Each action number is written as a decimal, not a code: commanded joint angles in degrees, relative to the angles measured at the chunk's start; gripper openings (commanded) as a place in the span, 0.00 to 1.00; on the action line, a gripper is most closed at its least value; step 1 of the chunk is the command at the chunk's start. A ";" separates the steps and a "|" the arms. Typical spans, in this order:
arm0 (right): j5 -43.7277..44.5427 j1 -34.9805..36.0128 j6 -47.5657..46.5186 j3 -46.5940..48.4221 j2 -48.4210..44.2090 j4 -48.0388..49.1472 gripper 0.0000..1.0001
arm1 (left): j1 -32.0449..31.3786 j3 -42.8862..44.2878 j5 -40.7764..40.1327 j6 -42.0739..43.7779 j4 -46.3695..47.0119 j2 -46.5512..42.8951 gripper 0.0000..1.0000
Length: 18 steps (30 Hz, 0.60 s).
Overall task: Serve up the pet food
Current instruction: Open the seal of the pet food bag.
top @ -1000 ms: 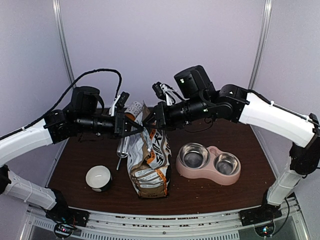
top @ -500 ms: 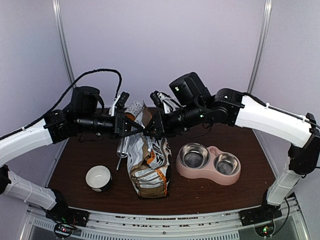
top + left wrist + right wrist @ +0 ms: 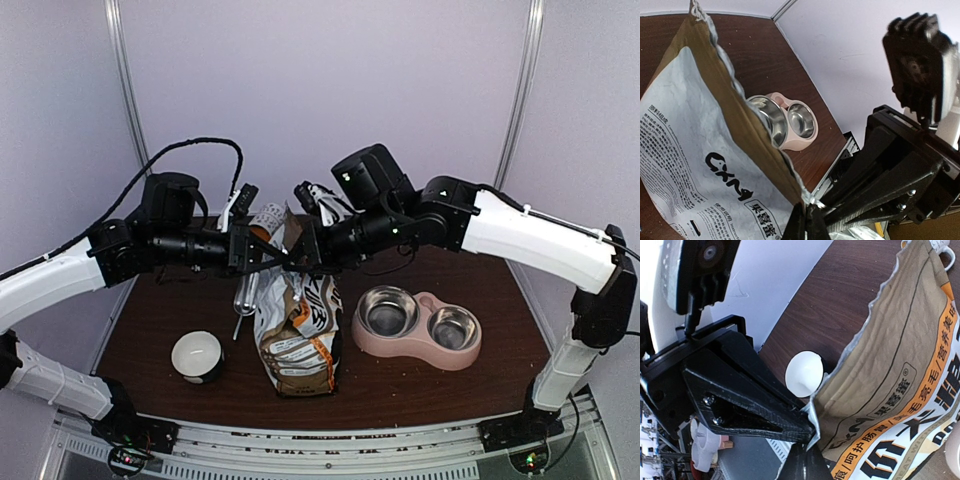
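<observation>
The printed pet-food bag [image 3: 297, 335] stands upright mid-table with its torn top open. The pet food itself is hidden. My left gripper [image 3: 283, 257] is shut on the bag's top edge; in the left wrist view its tips [image 3: 807, 216] pinch the foil rim of the bag [image 3: 700, 150]. My right gripper [image 3: 301, 252] meets it from the right. In the right wrist view its jaws [image 3: 805, 460] are shut on the same rim of the bag [image 3: 890, 390], right beside the left gripper's black fingers [image 3: 750, 410]. The pink double bowl [image 3: 415, 347] sits right of the bag, its steel cups bare.
A white cup [image 3: 197, 356] stands front left of the bag and shows as a white cup [image 3: 804, 373] in the right wrist view. A silvery scoop [image 3: 243, 296] lies behind it, left of the bag. Crumbs dot the brown tabletop [image 3: 420, 385]. The pink bowl [image 3: 807, 141] lies right of the bag.
The right arm has dipped slightly at the bag's top, and its jaws have closed on the rim beside the left gripper. The left arm and the bag stayed put.
</observation>
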 commanded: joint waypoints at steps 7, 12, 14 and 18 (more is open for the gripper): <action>12.71 0.59 -2.21 4.01 1.99 -9.75 0.00 | -0.79 0.90 3.97 1.55 8.03 -4.61 0.00; 21.80 0.73 -3.86 7.19 4.11 -19.18 0.00 | -0.72 0.92 3.28 1.82 7.29 -5.22 0.00; 24.31 0.69 -3.91 7.13 4.38 -20.73 0.00 | -0.72 0.88 2.89 1.91 7.06 -5.49 0.00; 28.73 0.67 -3.74 7.68 4.98 -24.24 0.00 | -0.73 0.71 2.36 2.20 6.67 -5.78 0.00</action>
